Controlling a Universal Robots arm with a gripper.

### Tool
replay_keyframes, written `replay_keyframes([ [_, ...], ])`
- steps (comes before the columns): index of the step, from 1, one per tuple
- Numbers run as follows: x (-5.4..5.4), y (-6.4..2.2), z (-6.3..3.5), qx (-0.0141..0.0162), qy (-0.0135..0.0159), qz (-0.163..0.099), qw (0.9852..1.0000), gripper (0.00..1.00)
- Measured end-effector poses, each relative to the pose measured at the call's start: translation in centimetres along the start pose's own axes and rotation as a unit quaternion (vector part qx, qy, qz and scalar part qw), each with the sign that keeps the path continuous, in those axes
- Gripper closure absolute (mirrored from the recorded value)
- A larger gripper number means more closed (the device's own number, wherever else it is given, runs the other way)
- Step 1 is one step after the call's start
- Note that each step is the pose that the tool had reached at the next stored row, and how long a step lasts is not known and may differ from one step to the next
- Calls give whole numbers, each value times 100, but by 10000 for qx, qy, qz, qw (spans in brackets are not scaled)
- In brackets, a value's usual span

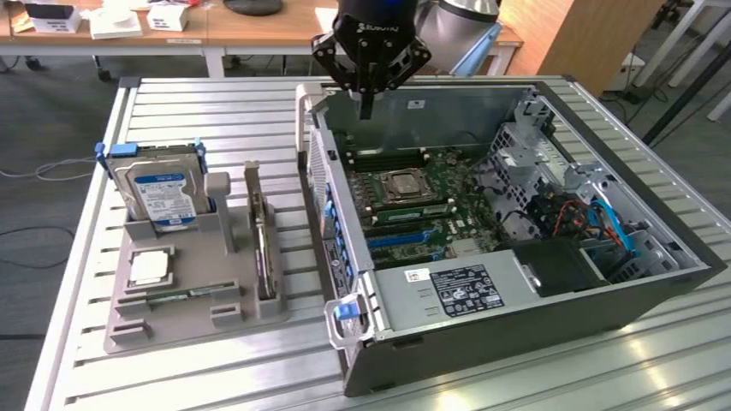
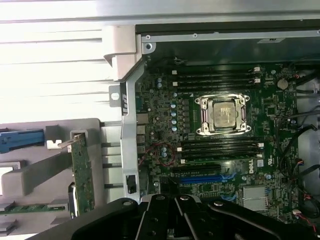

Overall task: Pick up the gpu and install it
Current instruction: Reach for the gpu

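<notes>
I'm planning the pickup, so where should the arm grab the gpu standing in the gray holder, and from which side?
Probably the free top long edge of the gpu, near its middle, coming straight down from above. It stands on edge in a slot of the gray holder, lower edge seated, so pinching across its thin faces suits.

The computer case (image 1: 514,325) lies open upward, so the motherboard (image 1: 423,205) is reachable from above, with walls all round. A drive cage (image 1: 537,163) and cables (image 1: 594,223) crowd the exterior view's right, and the power supply (image 1: 451,291) blocks the near end. The gpu (image 1: 264,248) stands on edge in the holder (image 1: 171,317), between the hard drive (image 1: 160,193) and the case wall, free above.
</notes>
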State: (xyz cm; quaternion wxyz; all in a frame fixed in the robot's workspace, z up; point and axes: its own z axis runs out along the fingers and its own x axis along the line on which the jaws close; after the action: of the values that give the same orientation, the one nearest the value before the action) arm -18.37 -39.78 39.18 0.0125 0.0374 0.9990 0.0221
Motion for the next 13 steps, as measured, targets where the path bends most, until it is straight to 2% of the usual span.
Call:
replay_keyframes([
  [13, 223, -1, -2, 0, 0, 0, 10000, 89],
])
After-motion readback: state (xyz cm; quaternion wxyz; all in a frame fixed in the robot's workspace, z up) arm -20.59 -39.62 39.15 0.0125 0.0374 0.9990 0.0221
